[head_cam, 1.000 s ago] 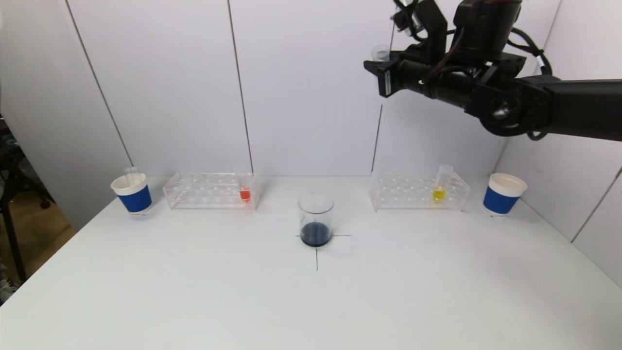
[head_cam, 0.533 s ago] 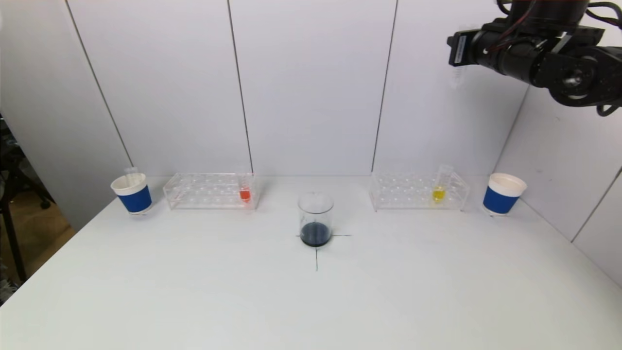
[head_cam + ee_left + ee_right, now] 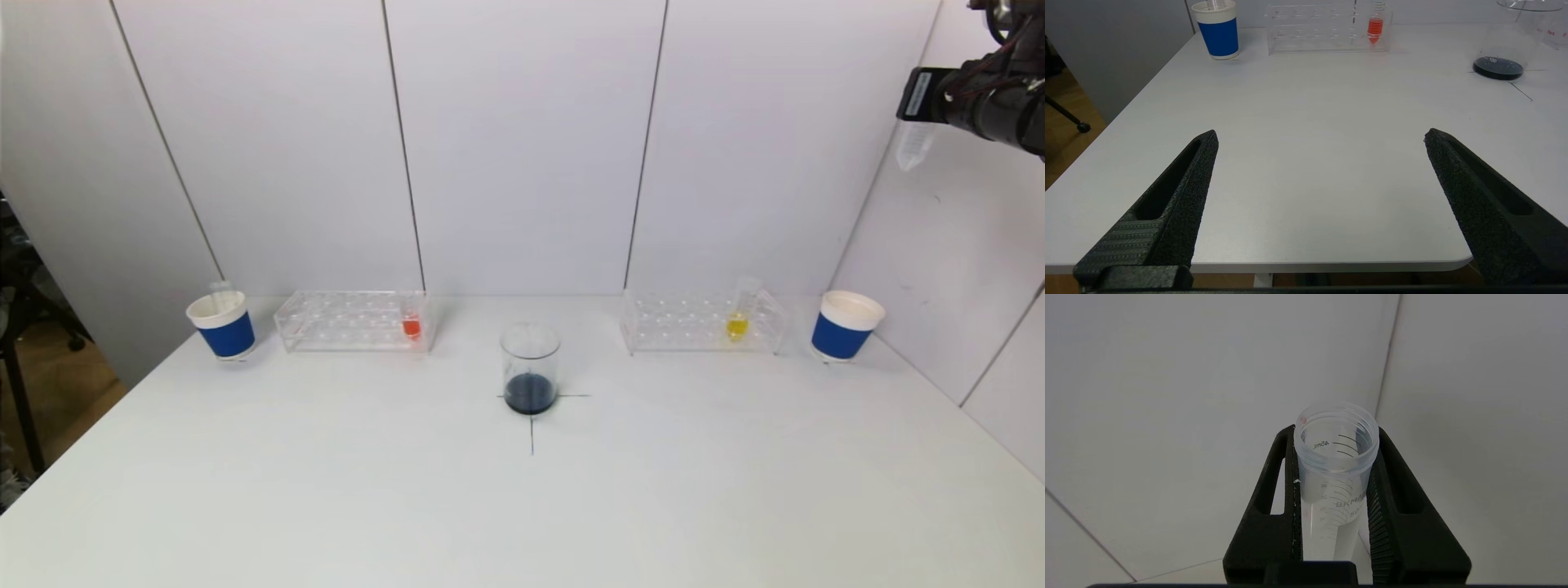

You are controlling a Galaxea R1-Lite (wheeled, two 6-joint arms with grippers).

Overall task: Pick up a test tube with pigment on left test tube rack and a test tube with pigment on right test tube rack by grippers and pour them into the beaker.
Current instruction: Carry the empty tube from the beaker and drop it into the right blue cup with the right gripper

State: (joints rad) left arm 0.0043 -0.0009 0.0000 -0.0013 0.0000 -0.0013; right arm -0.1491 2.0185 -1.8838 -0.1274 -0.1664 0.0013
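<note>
High at the upper right, my right gripper is shut on an empty clear test tube that hangs tip down. The right wrist view shows that tube clamped between both fingers of the right gripper, its mouth open. The beaker stands on the cross mark with dark liquid in its bottom. A red-pigment tube stands in the left rack. A yellow-pigment tube stands in the right rack. My left gripper is open and empty, raised above the table by its front edge.
A blue-and-white paper cup with an empty tube in it stands left of the left rack. Another such cup stands right of the right rack. White wall panels close the back and the right side.
My right arm has swung to the right across the top of the head view, carrying the empty tube towards the right wall. Everything on the table is as before.
</note>
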